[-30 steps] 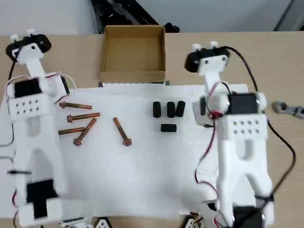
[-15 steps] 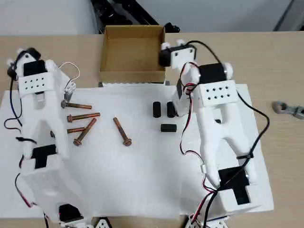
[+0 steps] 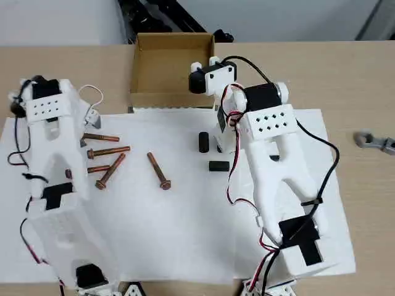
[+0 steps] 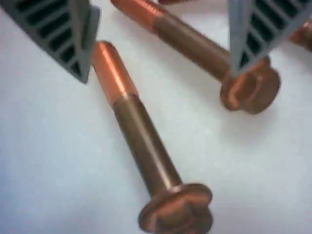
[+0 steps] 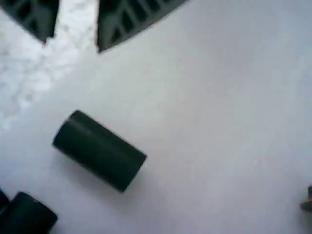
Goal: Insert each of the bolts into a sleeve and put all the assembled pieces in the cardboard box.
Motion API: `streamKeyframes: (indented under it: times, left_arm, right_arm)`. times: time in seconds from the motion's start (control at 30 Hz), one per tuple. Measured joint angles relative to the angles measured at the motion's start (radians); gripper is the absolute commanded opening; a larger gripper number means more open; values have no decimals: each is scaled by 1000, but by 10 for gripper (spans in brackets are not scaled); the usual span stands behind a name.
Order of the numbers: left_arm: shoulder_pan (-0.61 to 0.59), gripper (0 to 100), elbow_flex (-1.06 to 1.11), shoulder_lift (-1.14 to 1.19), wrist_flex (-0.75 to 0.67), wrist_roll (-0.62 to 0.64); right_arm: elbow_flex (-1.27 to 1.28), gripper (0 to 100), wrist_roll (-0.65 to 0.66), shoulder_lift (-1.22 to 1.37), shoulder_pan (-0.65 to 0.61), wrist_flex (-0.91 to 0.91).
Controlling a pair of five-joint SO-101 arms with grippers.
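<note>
Two white robot arms work over a white sheet on a wooden counter.

The left arm hangs over a cluster of copper bolts. The left jaws are wide open and hold nothing. One bolt lies between the two fingers, and the flanged head of a second bolt sits right at the other fingertip.

The right arm hangs over the black sleeves. The right jaws are parted by a narrow gap and are also empty. A sleeve lying on its side rests on the sheet a little apart from their tips.

The open cardboard box stands empty at the far edge of the sheet, and no bolt is in a sleeve yet.

Likely risks:
- If the left jaws close here, they may snag the neighbouring bolt's head, or drag both bolts together.
- The right jaws look too narrow and too far to one side for the sleeve.
- A glancing touch could set that round sleeve rolling across the smooth sheet.

The high view gives the overall layout: the box, the spread of bolts, and one bolt lying alone. The wrist views add fingertip spacing and exact alignment, which the arms' bodies cover from above.
</note>
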Motion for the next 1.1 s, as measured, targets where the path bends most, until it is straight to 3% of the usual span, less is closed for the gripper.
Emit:
streamKeyframes:
  times: [0.43, 0.73, 1.1]
  left_arm:
    - [-2, 185, 0, 81, -164, 175]
    - [25, 184, 0, 120, -253, 199]
    - [23, 184, -15, 189, -253, 230]
  right_arm:
    - [0, 65, 5, 0, -2, 0]
    - [0, 65, 5, 0, -2, 0]
    - [0, 65, 5, 0, 0, 0]
